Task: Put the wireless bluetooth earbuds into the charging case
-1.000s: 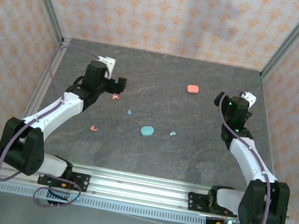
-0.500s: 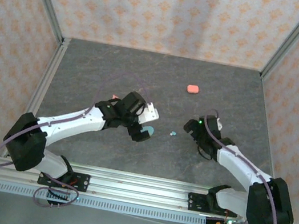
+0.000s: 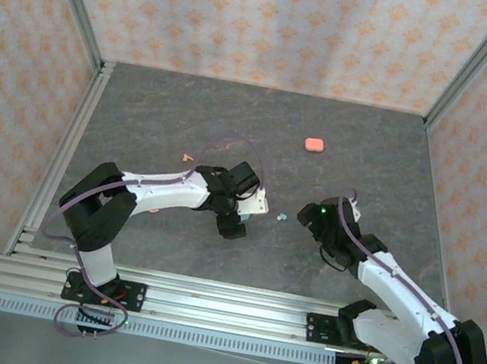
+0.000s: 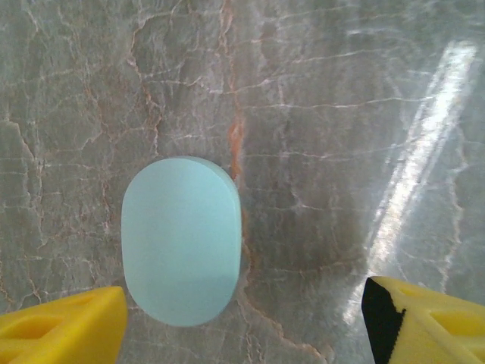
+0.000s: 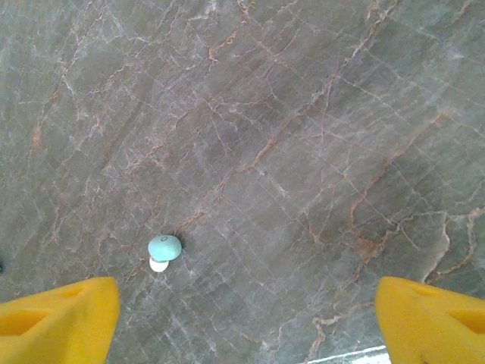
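- The left gripper [image 4: 242, 327] is hovering over the teal oval case [image 4: 182, 241], with its yellow fingers spread wide and gripping nothing.
- The right gripper [image 5: 242, 322] is also standing open, above the dark marble table [image 5: 303, 114].
- One teal earbud [image 5: 164, 248] is lying on the table just ahead of the right gripper's fingers.
- Seen from overhead, it is sitting between the two grippers, and a coral case [image 3: 314, 145] is lying well apart, toward the back.
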Tool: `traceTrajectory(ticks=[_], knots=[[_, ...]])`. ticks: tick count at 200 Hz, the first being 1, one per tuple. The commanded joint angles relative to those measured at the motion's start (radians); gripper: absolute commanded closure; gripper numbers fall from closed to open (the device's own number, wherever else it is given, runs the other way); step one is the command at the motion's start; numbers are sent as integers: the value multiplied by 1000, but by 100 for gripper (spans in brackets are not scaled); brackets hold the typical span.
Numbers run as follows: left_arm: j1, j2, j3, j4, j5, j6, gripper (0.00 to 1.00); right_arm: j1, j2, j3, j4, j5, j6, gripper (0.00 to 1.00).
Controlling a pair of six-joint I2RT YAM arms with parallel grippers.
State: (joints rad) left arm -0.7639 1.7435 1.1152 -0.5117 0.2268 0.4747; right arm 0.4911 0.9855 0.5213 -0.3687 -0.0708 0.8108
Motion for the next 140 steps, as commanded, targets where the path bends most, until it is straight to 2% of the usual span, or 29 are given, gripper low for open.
traceTrajectory(ticks=[1,51,104,140], knots=[[14,12,34,-17,-47,-42,19,5,-31,-8,-66,30,-8,13],[51,54,67,-37,-21,-44,19,4,-94,-48,-82,24,15,13],[70,134,152,-160,-2,-11,21,5,-135,-56,-108,21,21,13],[67,160,167,-198,-3,4,26,4,-151,-67,-106,14,37,13]])
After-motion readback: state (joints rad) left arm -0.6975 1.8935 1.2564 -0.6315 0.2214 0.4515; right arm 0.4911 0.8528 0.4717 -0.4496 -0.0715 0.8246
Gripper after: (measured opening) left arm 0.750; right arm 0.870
